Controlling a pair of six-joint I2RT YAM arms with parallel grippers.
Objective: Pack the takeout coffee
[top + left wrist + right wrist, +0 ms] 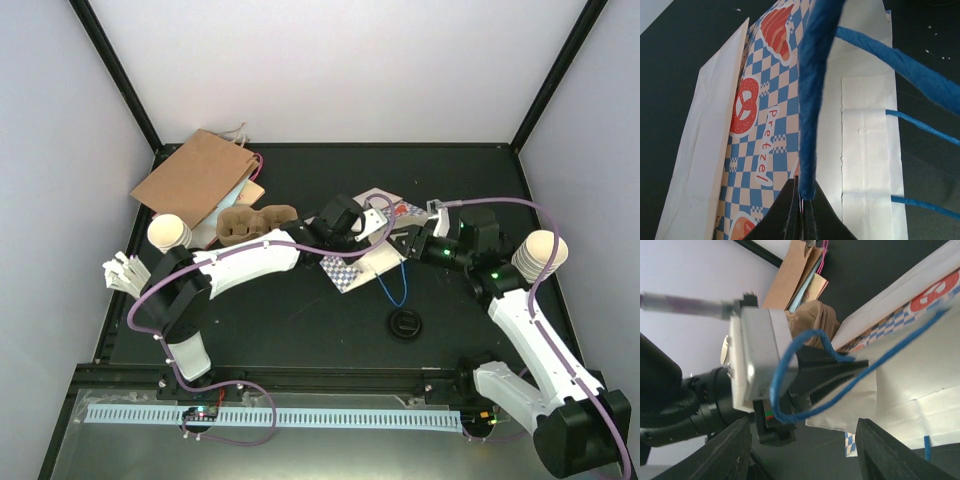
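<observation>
**Opening the checked bag ahead of loading the coffee**

Left gripper (801, 194): pressed together on the paper rim of the checked bag (760, 135), beside the root of a blue handle. Right gripper (802, 432): fingers spread with nothing between them, just beside the same end of the bag and facing the left gripper. Coffee cup (405, 324): seen from above as a round black lid, standing on the dark table (300, 330). Nearer the arm bases than the bag, apart from it, and touched by neither gripper. Beyond the bag: a brown paper bag (195, 175), a cardboard cup tray (255, 222), and cream cups near the left wall (168, 233) and the right wall (540, 252).

Probable step: spreading the bag's mouth to admit the cup, with packing itself not yet begun.

For a clean result:
- Hold the left pinch firm and steady, without pulling hard enough to tear the paper.
- Bring the right fingers to the opposite lip, or to the second handle (395, 287).
- Close only with paper or cord fully between the fingers.
- Draw the two sides apart gently, just wide enough for the lid.
- Keep the bag's base on the table and away from the cup, to avoid tipping it.
</observation>
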